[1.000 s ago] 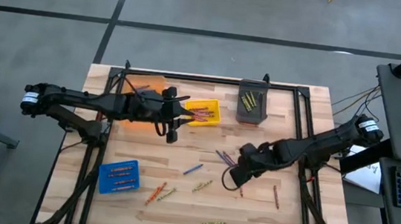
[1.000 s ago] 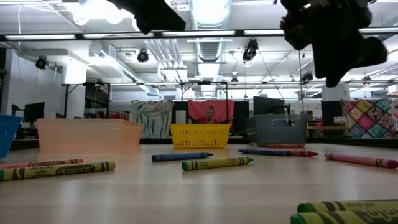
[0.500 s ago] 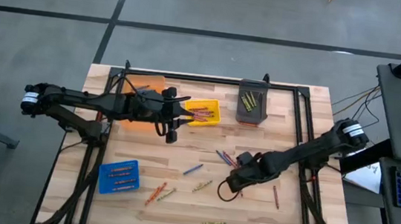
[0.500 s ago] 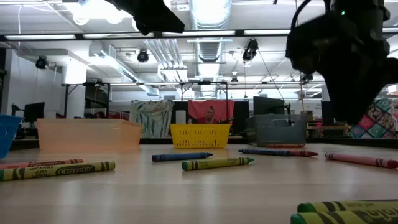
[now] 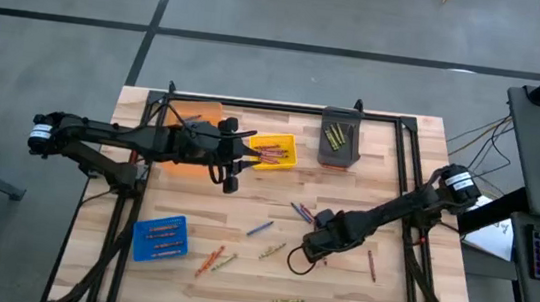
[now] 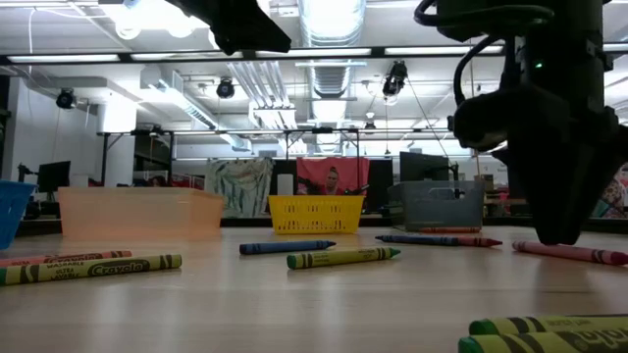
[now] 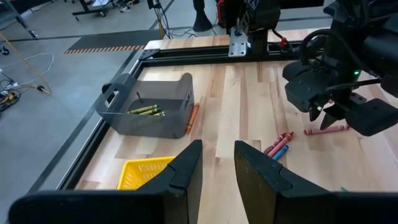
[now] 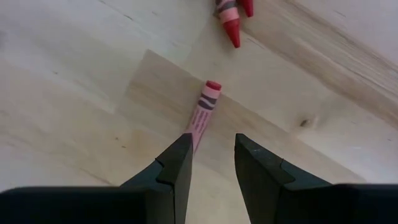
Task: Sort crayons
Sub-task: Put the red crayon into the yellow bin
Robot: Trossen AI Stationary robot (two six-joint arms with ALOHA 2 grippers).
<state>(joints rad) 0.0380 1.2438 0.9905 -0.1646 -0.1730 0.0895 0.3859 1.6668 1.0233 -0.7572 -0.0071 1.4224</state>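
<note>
Crayons lie scattered on the wooden table (image 5: pixel 401 145). My right gripper (image 8: pixel 211 146) points straight down, open, just above a pinkish-red crayon (image 8: pixel 205 109) near the table's middle. That crayon's lower end runs out of sight behind one finger (image 8: pixel 177 165). The left wrist view shows the same crayon (image 7: pixel 326 129) lying flat below the right gripper (image 7: pixel 324 115). My left gripper (image 7: pixel 217 152) hangs open and empty above the table, beside the yellow bin (image 5: pixel 275 152). A red and blue cluster of crayons (image 5: pixel 302 212) lies just beyond the right gripper (image 5: pixel 308 248).
An orange bin (image 5: pixel 196 113), a grey bin (image 5: pixel 340 136) with olive crayons and a blue bin (image 5: pixel 159 237) stand on the table. Loose crayons lie toward the near edge: blue (image 5: pixel 260 227), olive (image 5: pixel 272 251), orange (image 5: pixel 210 258), red (image 5: pixel 372 265). A black frame rail (image 5: pixel 285 106) runs along the far edge.
My right gripper has come down toward the table and a little toward its near edge, tipping until it points straight down over the pinkish-red crayon. Its fingers have stayed apart. The crayons have not moved.
</note>
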